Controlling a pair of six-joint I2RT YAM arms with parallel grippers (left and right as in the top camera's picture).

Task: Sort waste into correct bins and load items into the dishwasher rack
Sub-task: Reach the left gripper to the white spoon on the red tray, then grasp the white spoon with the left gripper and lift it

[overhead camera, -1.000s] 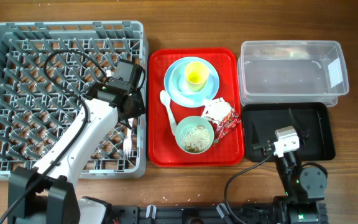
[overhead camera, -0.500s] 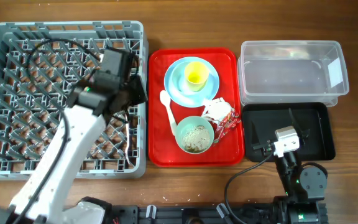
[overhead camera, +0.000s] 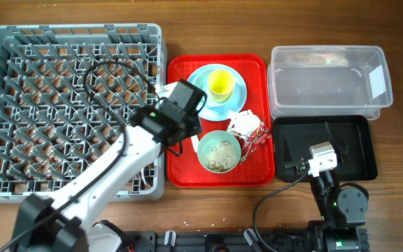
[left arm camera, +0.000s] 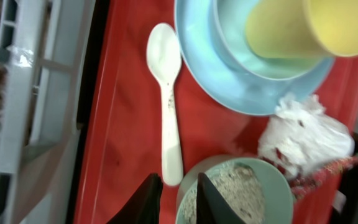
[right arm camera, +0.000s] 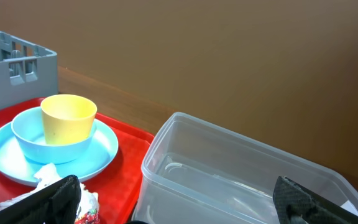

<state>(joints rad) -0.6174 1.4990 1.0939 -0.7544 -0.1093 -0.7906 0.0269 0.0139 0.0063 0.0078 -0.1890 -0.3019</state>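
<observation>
Above the red tray [left arm camera: 120, 130], left claw [left arm camera: 178, 182] (barely parted) hangs over spoon [left arm camera: 169, 106].

Overhead, the left arm [overhead camera: 114, 162] sprawls over the red tray [overhead camera: 254, 173] and blocks the left edge of the light blue plate [overhead camera: 240, 87]. In the left wrist view, the yellow cup [left arm camera: 303, 28] is clipped by the top edge and the bowl [left arm camera: 241, 193] by the bottom, and the rack [left arm camera: 17, 106] is just a blur. In the right wrist view, the wrapper [right arm camera: 47, 173] is sliced off at the bottom.

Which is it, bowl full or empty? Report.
Partly full: the pale green bowl holds beige crumbly food scraps across its bottom, upright on the red tray.
</observation>
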